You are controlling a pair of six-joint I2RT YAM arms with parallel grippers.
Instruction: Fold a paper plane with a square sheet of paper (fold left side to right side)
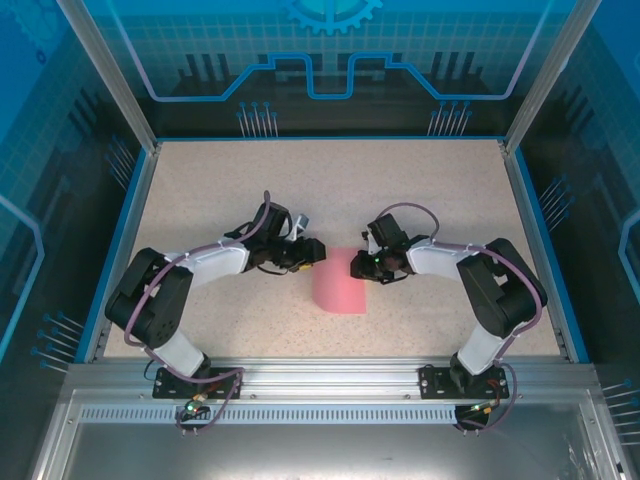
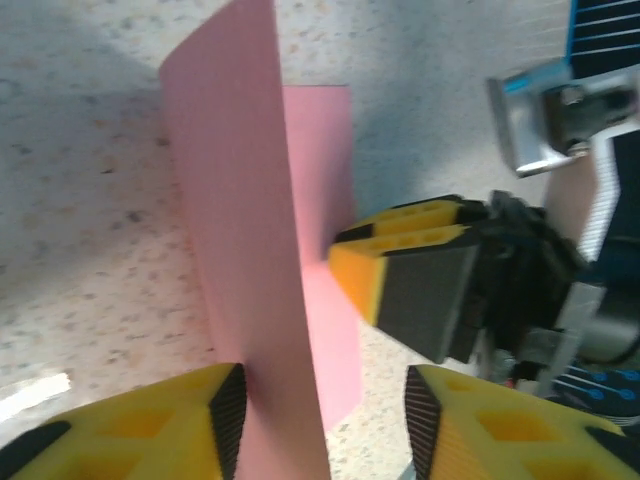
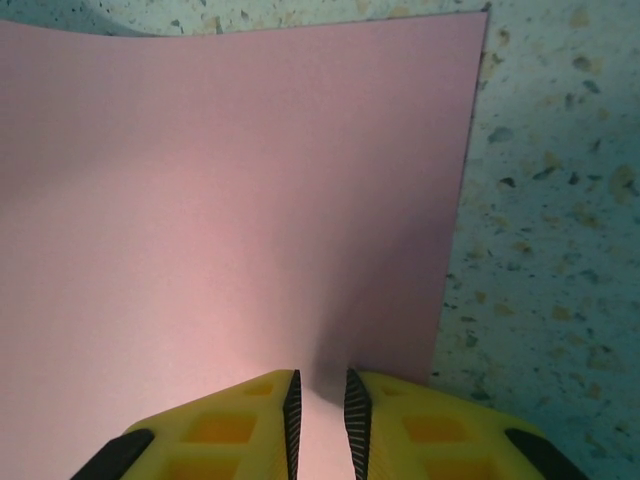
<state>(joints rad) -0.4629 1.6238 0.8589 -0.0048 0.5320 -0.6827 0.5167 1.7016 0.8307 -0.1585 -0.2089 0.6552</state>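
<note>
You have one square sheet of paper point(image 1: 340, 285) on one speckled table point(image 1: 420, 190). You have two arms: the left arm point(image 1: 200, 265) at the left of the sheet and the right arm point(image 1: 470, 265) at its right. There are two grippers, the left gripper point(image 1: 312, 252) and the right gripper point(image 1: 360, 265), one at each side of the sheet, and each carries two yellow fingers point(image 3: 230, 430), four in total.

Speckled beige bench point(image 1: 330, 190) is taking up most of the top view, with a thin blue border point(image 1: 320, 139) running round its far and side edges. Aluminium posts point(image 1: 108, 70) are leaning up from the far corners, and see-through blue panels point(image 1: 200, 60) with circuit-style lines and a gear graphic point(image 1: 332, 12) are glowing behind them. A slotted metal rail point(image 1: 330, 412) is running along the near edge.
</note>
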